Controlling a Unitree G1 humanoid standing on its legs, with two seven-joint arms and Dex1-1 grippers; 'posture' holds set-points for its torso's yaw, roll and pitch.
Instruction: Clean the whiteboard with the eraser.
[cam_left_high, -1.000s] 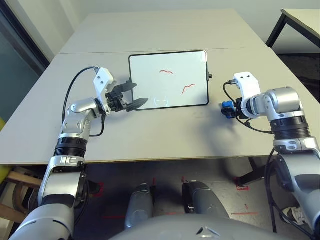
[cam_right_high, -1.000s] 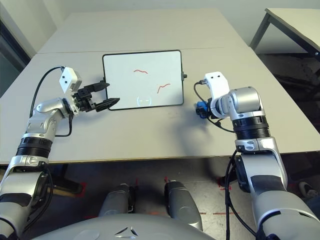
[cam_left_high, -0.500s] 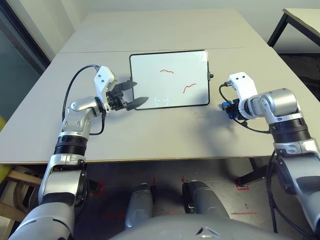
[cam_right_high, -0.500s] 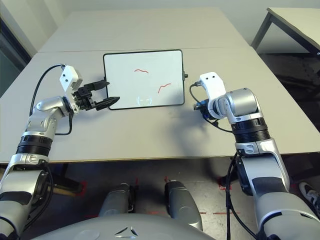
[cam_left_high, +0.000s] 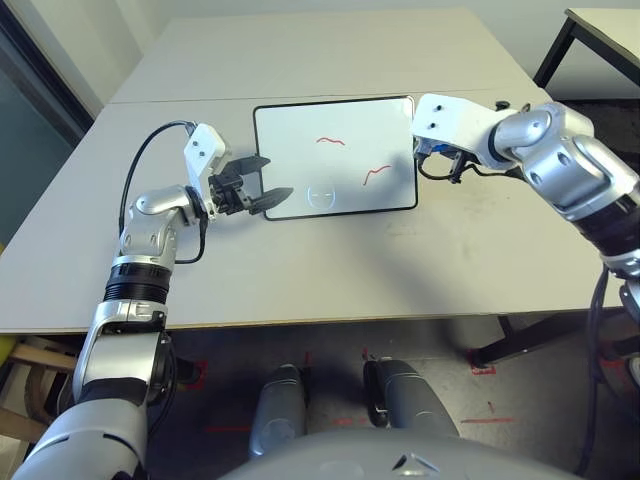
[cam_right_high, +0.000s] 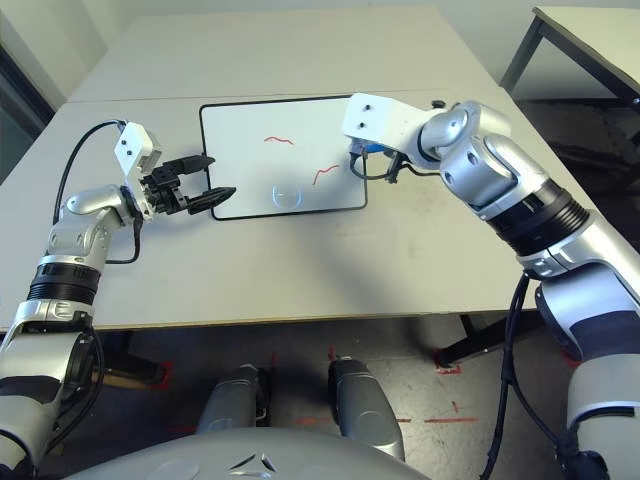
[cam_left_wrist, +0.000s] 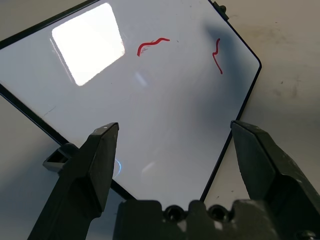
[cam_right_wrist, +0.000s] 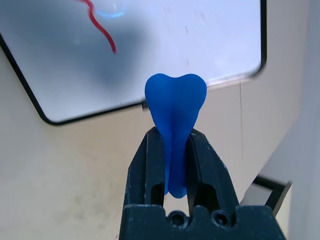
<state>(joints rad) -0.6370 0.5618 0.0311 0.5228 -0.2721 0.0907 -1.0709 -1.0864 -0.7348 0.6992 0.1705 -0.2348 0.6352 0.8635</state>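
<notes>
noting the board (cam_left_high: 295, 145) flat on the table (cam_left_high: 330, 275), framed thinly in black, rounded at the corners. on its white face, two red squiggles: one (cam_left_high: 330, 141) toward the far edge, one (cam_left_high: 376, 174) nearer the right side. also on it, a bright reflection (cam_left_wrist: 89, 44) and a soft shadow around the right-hand squiggle. at the board's sides, small black knobs (cam_left_wrist: 222, 8).

seeing the eraser (cam_right_wrist: 175, 105) in the right gripper (cam_right_wrist: 174, 131), at the board's right edge. blue, bone-shaped, pinched at its narrow part with a finger closed on each side; lobed end sticking out past the fingertips. cannot tell from here how high above the board.

at the board's left side, the left gripper (cam_left_high: 279, 176): fingers spread wide, tips reaching over the near left part of the board, nothing between them. cannot tell how close to the surface.

off to the right, beyond the table, part of a second table (cam_left_high: 612, 35), pale on top, dark-legged.
</notes>
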